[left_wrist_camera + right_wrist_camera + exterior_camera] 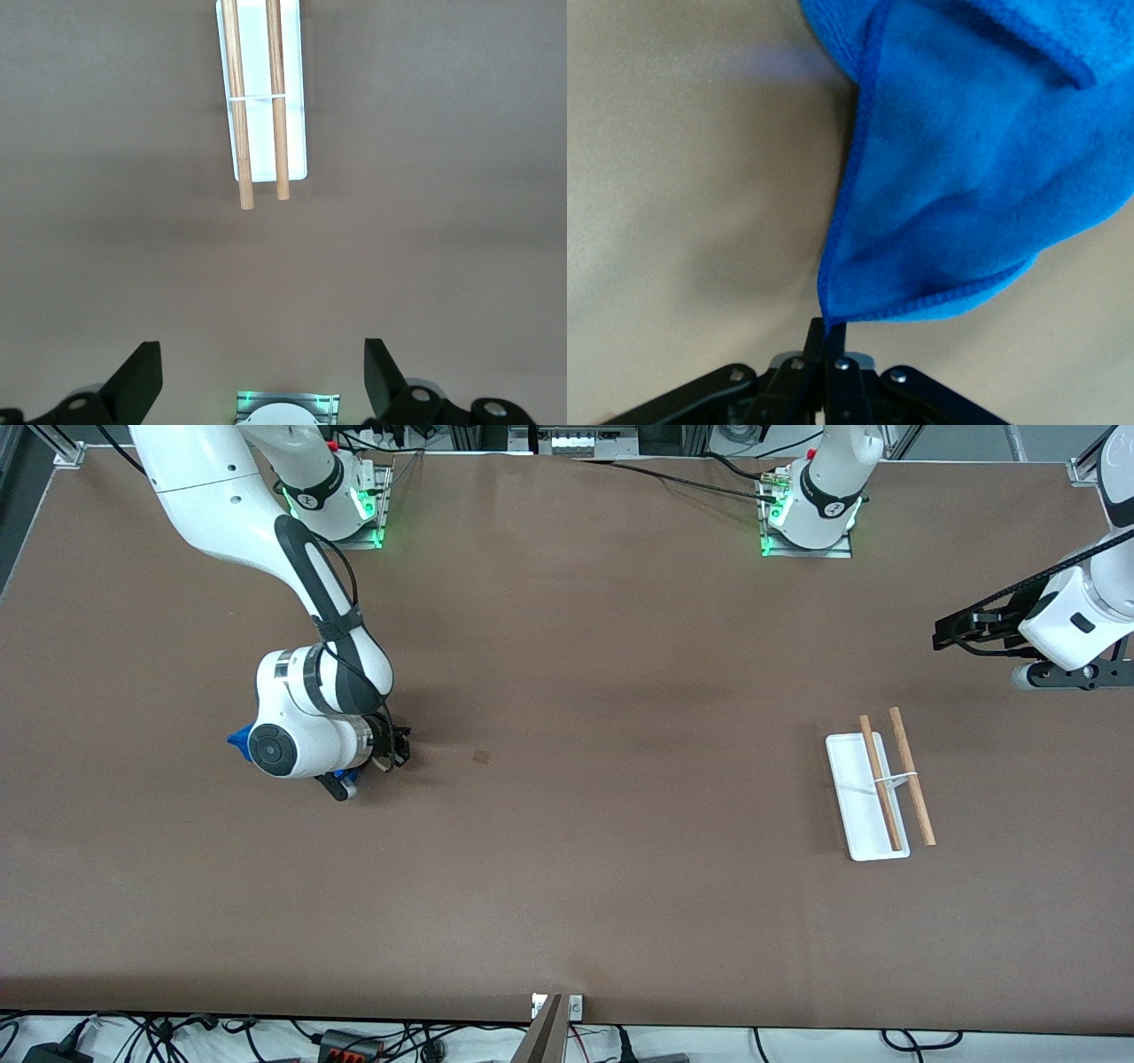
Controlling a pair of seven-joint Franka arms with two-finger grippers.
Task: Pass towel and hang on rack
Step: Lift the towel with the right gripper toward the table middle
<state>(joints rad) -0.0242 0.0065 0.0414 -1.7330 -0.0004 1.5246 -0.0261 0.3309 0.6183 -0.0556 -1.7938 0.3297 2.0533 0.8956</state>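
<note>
- Right gripper (826,341): down at the desk (567,850) toward the right arm's end, fingers (816,341) pinched together on the corner of the blue towel (974,168).
- Right wrist view: towel corner comes to a point right at the fingertips, and the rest of the cloth spreads away from them in loose folds with a stitched hem along the edge.
- Front view: the right arm's wrist covers nearly all of the towel (237,739); only a small blue tip shows beside the wrist housing, plus a scrap of blue under the gripper (350,784).
- Left gripper (262,381): waiting in the air over the left arm's end of the desk, fingers (137,376) spread wide, holding nothing.
- Rack (877,786): stands on the desk toward the left arm's end, well apart from the towel. White tray base, two parallel wooden rods (912,775) above it, joined by a thin white bracket.
- Left wrist view: rack (261,97) lies straight ahead of the open fingers, both rods bare, rod ends overhanging the tray's short edge.
</note>
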